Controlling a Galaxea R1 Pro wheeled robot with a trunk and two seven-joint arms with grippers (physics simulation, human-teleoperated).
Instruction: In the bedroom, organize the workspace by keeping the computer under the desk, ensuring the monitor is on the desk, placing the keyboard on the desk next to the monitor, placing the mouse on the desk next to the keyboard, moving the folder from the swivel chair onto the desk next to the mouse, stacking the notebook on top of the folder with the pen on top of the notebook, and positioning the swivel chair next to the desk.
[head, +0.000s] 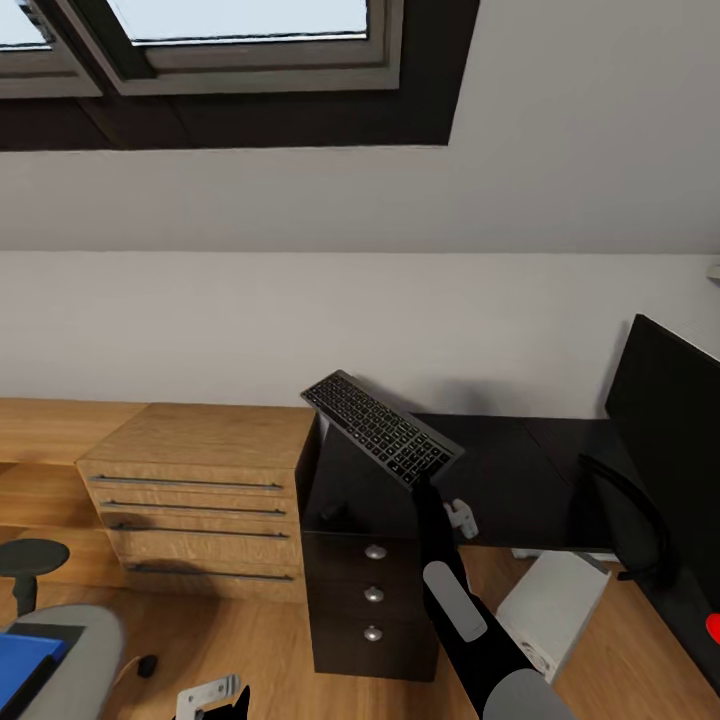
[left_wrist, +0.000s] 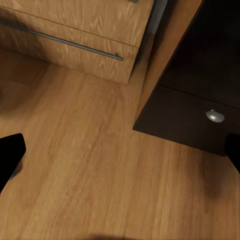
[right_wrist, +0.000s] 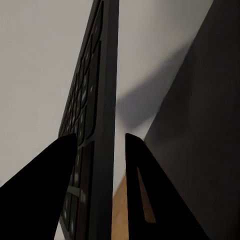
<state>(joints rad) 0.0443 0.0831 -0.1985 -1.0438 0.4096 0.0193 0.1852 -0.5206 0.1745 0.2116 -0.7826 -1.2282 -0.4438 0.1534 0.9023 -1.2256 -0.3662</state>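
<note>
Keyboard (head: 381, 427) up in the air, tilted, gripped at its near edge by the right hand (head: 432, 487), fingers (right_wrist: 47, 185) clamped either side of the slim board, above the black surface (head: 520, 470) at its left end. Monitor (head: 668, 440) stands toward the right edge. Left hand (left_wrist: 120, 165) spread wide, holding nothing, over the floor (left_wrist: 90, 170).
</note>
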